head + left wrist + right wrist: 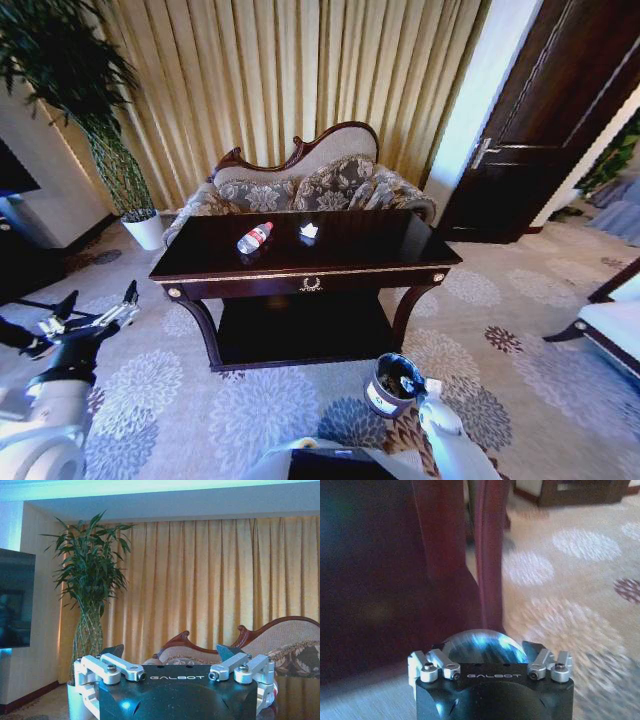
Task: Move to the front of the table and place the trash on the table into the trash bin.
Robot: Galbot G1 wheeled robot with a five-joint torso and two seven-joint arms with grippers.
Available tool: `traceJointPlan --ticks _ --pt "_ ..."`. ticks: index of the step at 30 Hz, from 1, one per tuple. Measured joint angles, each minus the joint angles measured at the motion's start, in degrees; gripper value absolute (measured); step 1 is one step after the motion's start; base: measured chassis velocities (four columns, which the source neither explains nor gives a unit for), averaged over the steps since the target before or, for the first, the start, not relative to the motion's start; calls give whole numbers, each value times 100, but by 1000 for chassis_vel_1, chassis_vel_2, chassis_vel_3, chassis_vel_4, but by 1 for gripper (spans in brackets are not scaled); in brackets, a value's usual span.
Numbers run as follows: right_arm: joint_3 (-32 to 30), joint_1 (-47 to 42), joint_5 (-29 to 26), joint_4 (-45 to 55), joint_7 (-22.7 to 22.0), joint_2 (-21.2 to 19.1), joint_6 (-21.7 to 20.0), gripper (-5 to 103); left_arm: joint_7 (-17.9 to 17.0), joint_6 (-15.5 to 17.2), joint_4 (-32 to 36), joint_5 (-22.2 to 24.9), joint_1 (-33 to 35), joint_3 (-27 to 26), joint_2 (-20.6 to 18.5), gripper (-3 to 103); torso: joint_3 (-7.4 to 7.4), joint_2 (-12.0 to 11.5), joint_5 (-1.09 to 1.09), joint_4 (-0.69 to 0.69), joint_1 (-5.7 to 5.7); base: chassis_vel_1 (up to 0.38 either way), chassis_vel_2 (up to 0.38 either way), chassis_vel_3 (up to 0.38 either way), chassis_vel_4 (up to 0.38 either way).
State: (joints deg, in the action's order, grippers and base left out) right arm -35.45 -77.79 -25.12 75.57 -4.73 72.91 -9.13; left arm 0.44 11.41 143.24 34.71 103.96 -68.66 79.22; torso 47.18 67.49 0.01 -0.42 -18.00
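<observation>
while left hand (pixel 98 303) hangs splayed, right hand (pixel 428 392) overhangs the trash bin (pixel 385 398).

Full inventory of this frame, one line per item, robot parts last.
table: 1, dark glossy wood with gold trim, centre, ahead of the robot
bottle: 1, clear with red cap and label, lying on the table top, left of middle
paper scrap: 1 visible, white, on the table top beside the bottle
trash bin: 1, dark brown with white label, on the carpet at the table's front right
sofa: 1, patterned, behind the table
plant: 1, green, white pot, far left
door: 1, dark, right
left gripper: open, low left, off the table
right gripper: open, over the bin
</observation>
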Motion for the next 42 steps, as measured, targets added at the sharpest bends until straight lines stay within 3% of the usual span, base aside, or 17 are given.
traceJointPlan --ticks 5,9,12,14,16,19,21,27,42 --pt "-266 -741 -592 1763 243 -118 -40 98 1 -3 0 1 8 -9 19 100 -1 1 -3 -1 0 0 0 0 0" --pt "-394 -1210 -667 2828 274 -97 84 100 1 -3 0 0 11 18 53 100 -1 1 -2 -2 0 0 0 0 0" --pt "-406 -1534 -502 4024 275 12 231 100 2 -3 0 0 20 43 87 100 -1 1 -2 -1 0 0 0 0 0" --pt "-397 -1565 -435 4218 275 30 233 100 2 -3 0 0 25 43 89 100 -1 1 -3 -1 0 0 0 0 0" --pt "-348 -1589 -47 4837 274 79 234 100 3 -2 0 1 39 37 95 100 -1 1 -2 -1 0 0 0 0 0" --pt "-323 -1548 204 5307 271 65 137 100 3 -2 0 3 53 18 95 100 -1 1 -2 0 0 0 0 0 0" --pt "-315 -1467 332 5869 262 -7 -182 100 5 -2 0 5 60 4 93 100 -1 1 -3 0 0 0 0 0 0" --pt "-246 -1414 391 6260 232 -98 -696 100 7 -16 0 6 59 -5 99 100 0 1 -2 0 0 0 0 0 0" --pt "-191 -1399 365 6188 143 -93 -758 100 28 -50 0 -21 100 -20 90 100 -1 1 -1 -1 1 -36 32 32 -39"
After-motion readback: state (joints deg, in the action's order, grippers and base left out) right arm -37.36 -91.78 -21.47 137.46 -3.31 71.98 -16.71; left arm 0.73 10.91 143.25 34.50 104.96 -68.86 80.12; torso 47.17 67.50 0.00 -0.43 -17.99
